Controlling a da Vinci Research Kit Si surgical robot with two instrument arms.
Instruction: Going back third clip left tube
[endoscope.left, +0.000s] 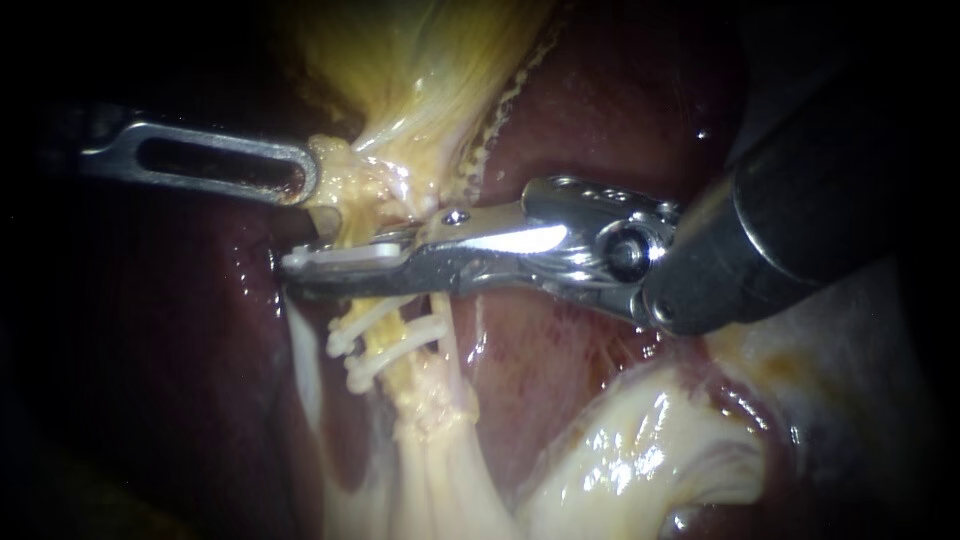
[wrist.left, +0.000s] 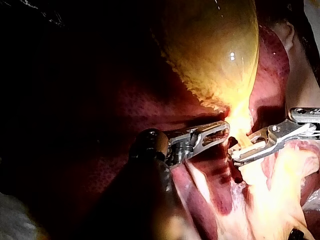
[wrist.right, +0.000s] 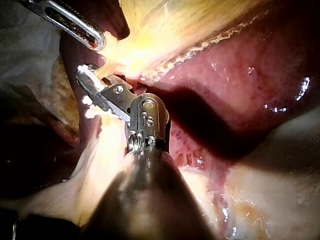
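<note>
My left instrument (endoscope.left: 303, 180), a slim steel shaft with a slotted end effector, comes in from nine o'clock. It is clenched on a lump of yellow fatty tissue (endoscope.left: 335, 172) at the foot of the yellow-green gallbladder (wrist.left: 215, 50).

From that lump a pale yellow tube (endoscope.left: 425, 400) runs down towards six o'clock. Two white plastic clips (endoscope.left: 352, 338) sit across it, one just below the other, a little under centre.

Just above them, near the centre, a third white clip (endoscope.left: 335, 256) lies across the same tube. The end effector of my right instrument (endoscope.left: 300, 266) is closed on it from both sides. This bright steel hinged tool on a dark shaft reaches in from three o'clock.

Behind and to the right of it lies the wet dark red liver (endoscope.left: 600, 110).
</note>
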